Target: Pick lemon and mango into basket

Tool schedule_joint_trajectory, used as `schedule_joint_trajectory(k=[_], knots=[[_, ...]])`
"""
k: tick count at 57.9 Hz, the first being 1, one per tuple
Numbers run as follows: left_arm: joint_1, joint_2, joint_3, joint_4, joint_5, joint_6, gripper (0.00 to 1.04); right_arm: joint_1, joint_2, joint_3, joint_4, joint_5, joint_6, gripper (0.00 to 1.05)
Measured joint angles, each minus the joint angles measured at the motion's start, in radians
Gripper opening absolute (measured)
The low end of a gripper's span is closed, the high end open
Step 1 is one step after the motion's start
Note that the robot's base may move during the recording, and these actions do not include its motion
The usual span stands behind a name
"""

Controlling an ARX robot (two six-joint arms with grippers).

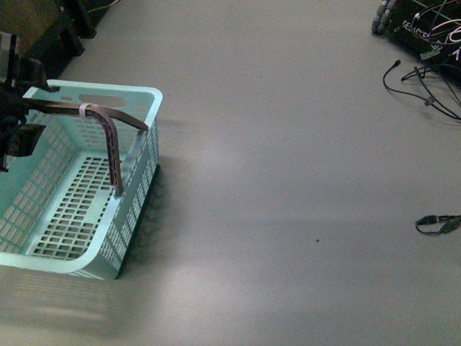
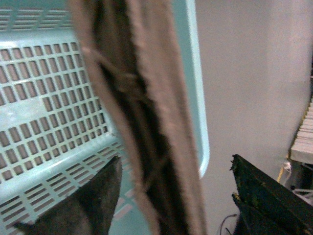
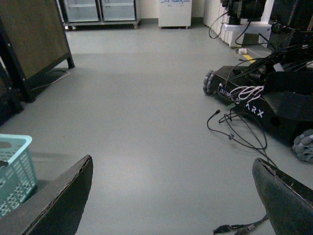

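The mint-teal basket (image 1: pixel 133 216) stands on the grey floor at the left, and I see no fruit in it. Its brown ribbed handle (image 1: pixel 108 133) is raised over it. My left gripper (image 1: pixel 25 107) is at the basket's far left rim, open, with the handle running between its jaws. In the left wrist view the handle (image 2: pixel 146 98) passes between the open fingers of the left gripper (image 2: pixel 176 161), above the slotted basket floor (image 2: pixel 44 98). My right gripper (image 3: pixel 172 161) is open and empty above bare floor; a corner of the basket (image 3: pixel 14 166) shows beside it. The lemon and the mango are out of view.
Black cables (image 1: pixel 425 86) lie on the floor at the far right, and a short cable end with connectors lies nearer. A wheeled robot base (image 3: pixel 264 98) with wires stands beyond them. A wooden panel (image 3: pixel 34 39) and dark furniture (image 1: pixel 65 29) stand at the far left.
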Motion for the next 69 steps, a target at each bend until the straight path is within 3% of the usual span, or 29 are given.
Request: schedule_joint_trajectory(k=[6, 11, 15, 39, 53, 69], knots=[[0.001, 0.000, 0.000, -0.012, -0.005, -0.004, 0.41, 0.000, 0.000, 0.000, 0.000, 0.000, 0.000, 0.96], [-0.003, -0.001, 0.010, -0.011, -0.001, -0.019, 0.18, 0.000, 0.000, 0.000, 0.000, 0.000, 0.000, 0.96], [-0.004, -0.005, 0.012, -0.010, 0.012, -0.067, 0.08, 0.000, 0.000, 0.000, 0.000, 0.000, 0.000, 0.96], [0.021, -0.188, -0.175, 0.013, 0.084, -0.071, 0.07, 0.000, 0.000, 0.000, 0.000, 0.000, 0.000, 0.96], [0.029, -0.523, -0.311, -0.099, 0.073, -0.092, 0.07, 0.000, 0.000, 0.000, 0.000, -0.001, 0.000, 0.96], [0.056, -0.958, -0.381, -0.306, 0.144, -0.198, 0.07, 0.000, 0.000, 0.000, 0.000, 0.000, 0.000, 0.96]])
